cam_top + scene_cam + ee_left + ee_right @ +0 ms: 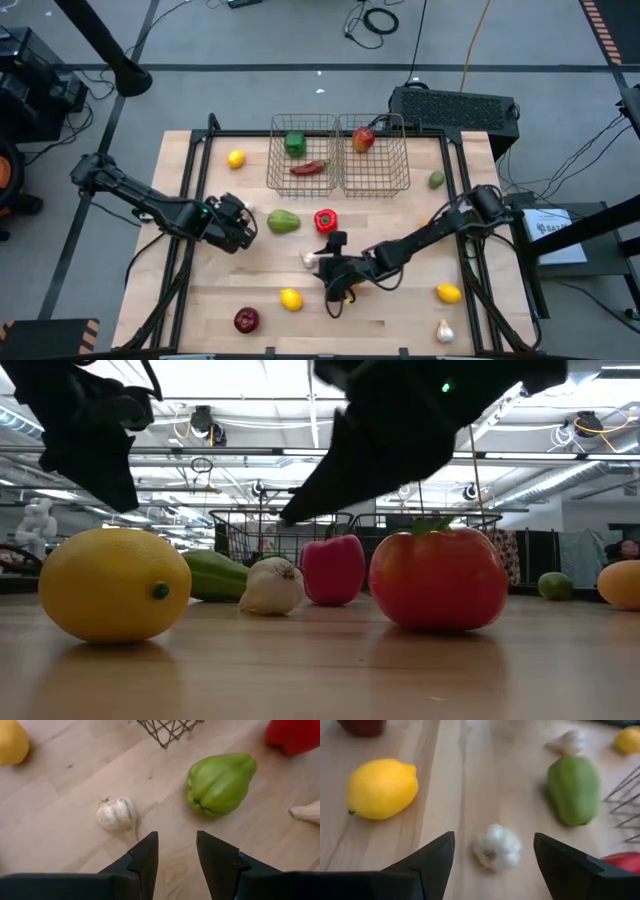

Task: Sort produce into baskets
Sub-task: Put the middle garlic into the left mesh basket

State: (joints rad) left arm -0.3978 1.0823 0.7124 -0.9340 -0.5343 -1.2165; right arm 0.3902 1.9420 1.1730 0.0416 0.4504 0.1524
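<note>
Two wire baskets [302, 152] [375, 152] stand side by side at the table's far edge. The left one holds a green pepper and a red chilli, the right one a red fruit. My right gripper [495, 839] hangs open just above a white garlic bulb [497, 847] near the table's middle, one finger to each side of it. My left gripper [177, 837] is open and empty, left of a green pepper [220, 782] and close to a second garlic bulb [116, 814]. A red pepper [326, 220] sits beside the green one.
Loose on the wood lie a lemon [290, 298], a red apple [246, 319], a red tomato-like fruit [438, 575] under my right arm, another lemon [449, 293], a garlic bulb [444, 330], a lime [437, 180] and a far-left lemon [236, 158].
</note>
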